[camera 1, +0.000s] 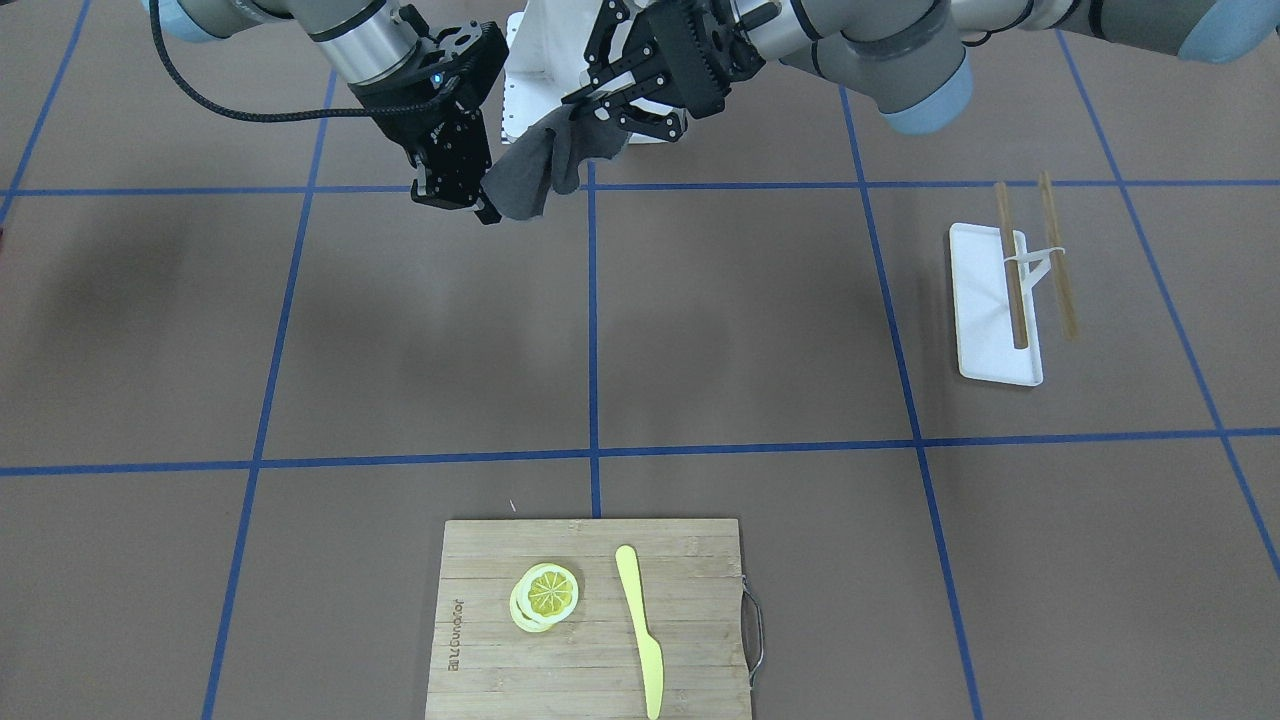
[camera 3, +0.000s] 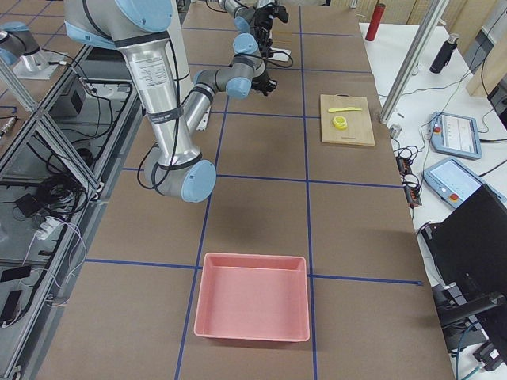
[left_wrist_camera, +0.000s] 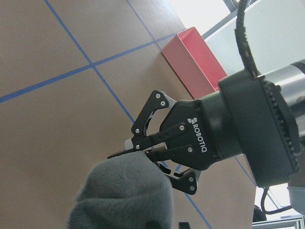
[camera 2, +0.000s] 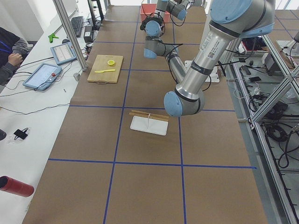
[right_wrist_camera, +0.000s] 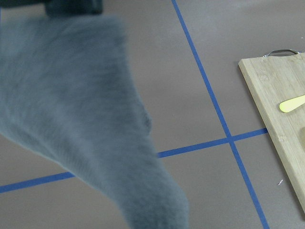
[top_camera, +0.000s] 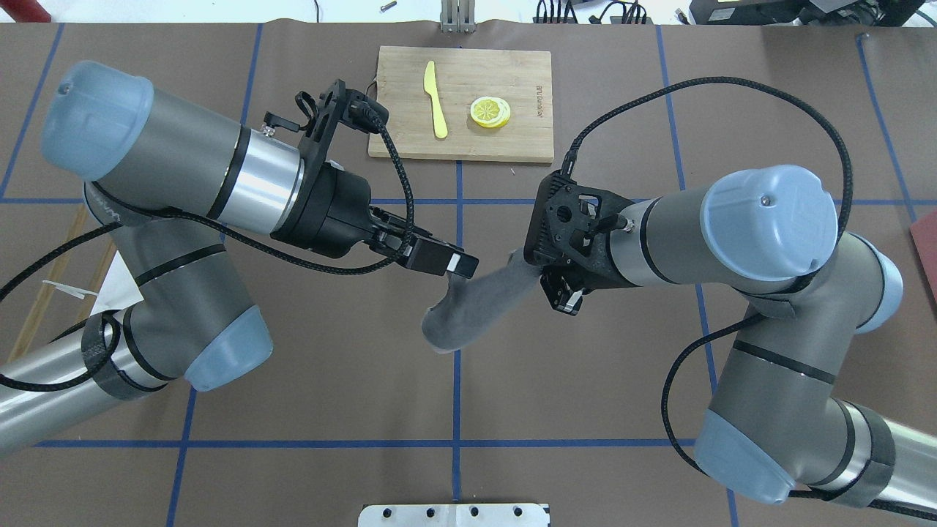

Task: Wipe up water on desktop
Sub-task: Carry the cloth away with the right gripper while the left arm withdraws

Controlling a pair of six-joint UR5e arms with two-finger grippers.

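Pinching grey cloth (top_camera: 472, 307): left end effector (top_camera: 461, 265), right end effector (top_camera: 560, 298), above desktop (top_camera: 329, 380).

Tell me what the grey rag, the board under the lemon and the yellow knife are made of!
The grey rag looks like soft, fuzzy fabric, maybe microfibre: it droops and folds where it hangs. The board looks like bamboo with a matte finish: pale glued strips with grain lines. The yellow knife is probably smooth plastic: one even colour all over, with a slight shine.
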